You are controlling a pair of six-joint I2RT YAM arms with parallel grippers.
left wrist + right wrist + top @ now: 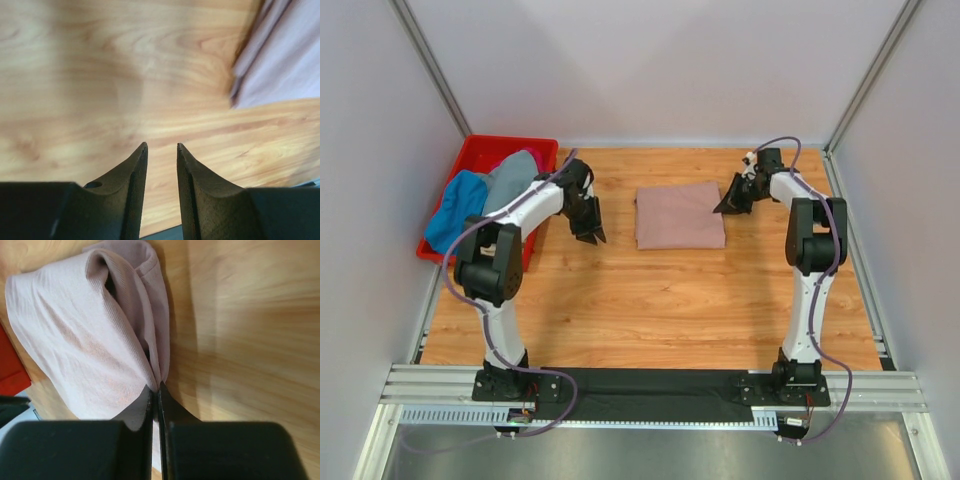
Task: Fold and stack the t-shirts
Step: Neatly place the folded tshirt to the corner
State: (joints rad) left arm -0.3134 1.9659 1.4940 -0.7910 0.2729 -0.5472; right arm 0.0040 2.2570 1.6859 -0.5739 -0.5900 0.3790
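Tabletop (650,300): light wood planks.
Room: pale walls (650,70) on three sides.
Crate (480,150): red, far left corner, with a blue shirt (455,215) and a grey shirt (510,175) heaped inside.
Pink shirt (678,215): folded rectangle, mid-tabletop, between both tools.
Left tool (162,146): fingers partly apart, holding nothing, over wood left of the pink shirt.
Right tool (156,387): closed tight, pinching the pink shirt's right edge, which is lifted.
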